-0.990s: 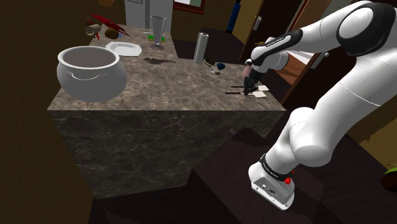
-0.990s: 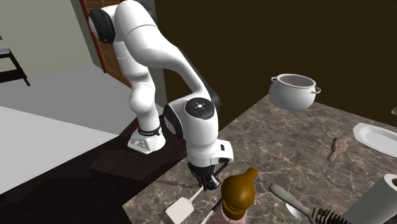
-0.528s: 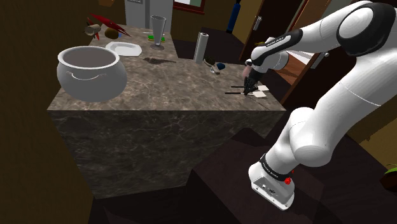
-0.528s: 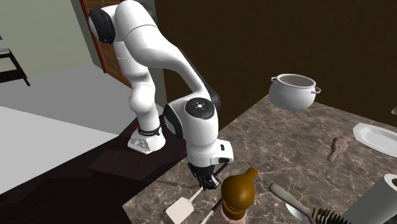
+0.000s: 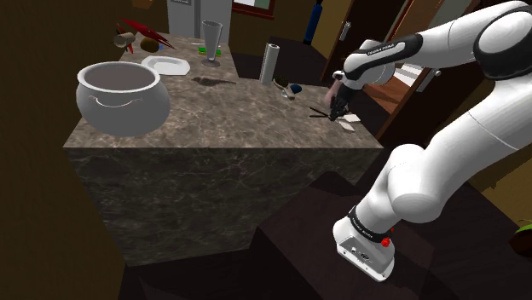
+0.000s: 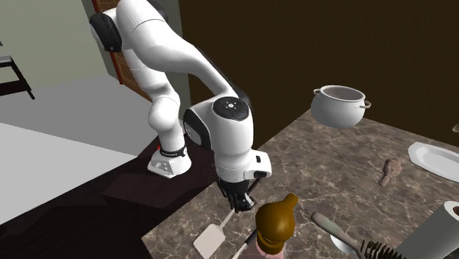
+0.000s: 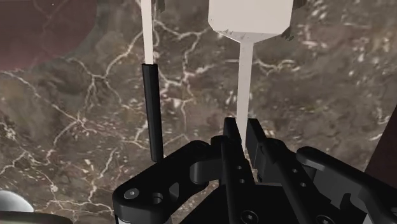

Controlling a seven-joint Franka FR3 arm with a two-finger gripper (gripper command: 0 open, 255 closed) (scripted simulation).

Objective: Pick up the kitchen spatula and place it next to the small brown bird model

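The arm [image 5: 443,145] is made of white, rounded links with dark bands at the joints; a black ring [image 5: 367,223] with small white lettering goes around its foot; a small red mark [image 5: 389,242] sits beside it; the gripper [image 7: 239,130] is all black, with round screw holes [image 7: 130,193] in its body.

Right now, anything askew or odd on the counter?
Nothing spilled or damaged. One oddity: the gripper is shut on the kitchen spatula by its thin handle, far from the blade, so it hangs slanted, blade low near the countertop edge. A black-handled utensil lies beside it, apart.
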